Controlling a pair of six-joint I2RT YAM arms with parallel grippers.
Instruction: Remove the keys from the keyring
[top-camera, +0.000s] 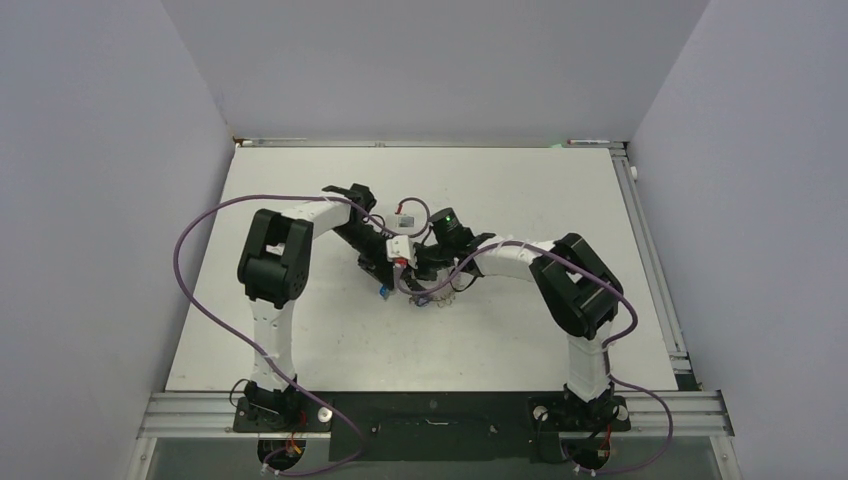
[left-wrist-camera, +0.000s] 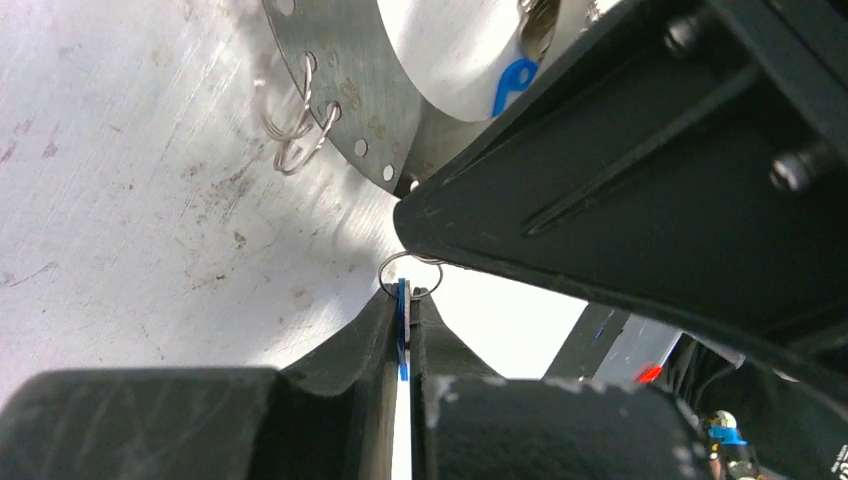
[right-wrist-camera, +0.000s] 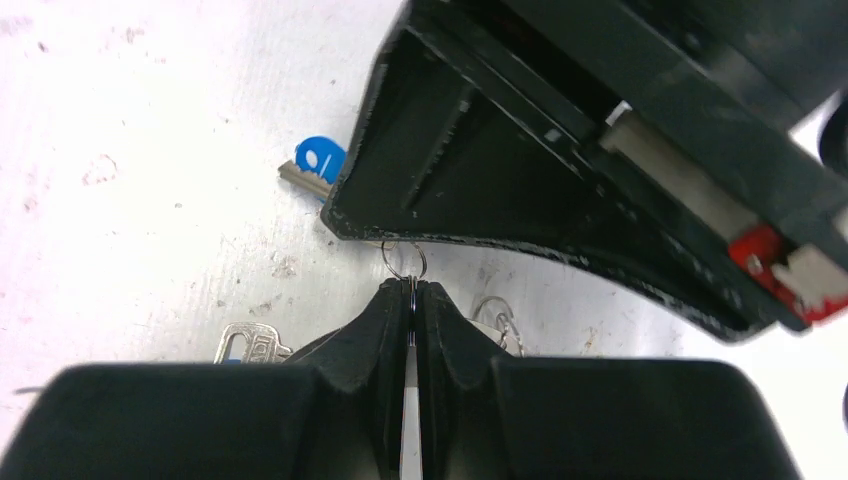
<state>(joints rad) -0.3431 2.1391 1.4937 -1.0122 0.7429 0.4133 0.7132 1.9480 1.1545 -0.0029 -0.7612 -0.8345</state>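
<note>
Now, left gripper (left-wrist-camera: 402, 298) clamped on blue-tagged key (left-wrist-camera: 402, 345); right gripper (right-wrist-camera: 412, 288) pinching small ring (right-wrist-camera: 404, 258) (both tight)

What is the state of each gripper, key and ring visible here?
left gripper: shut on the blue tag.
right gripper: shut on the small split ring.
blue-tagged key: held up and partly hidden by the left gripper.
silver key: flat on the table.
perforated keyring: two wire rings hooked through its holes.
</note>
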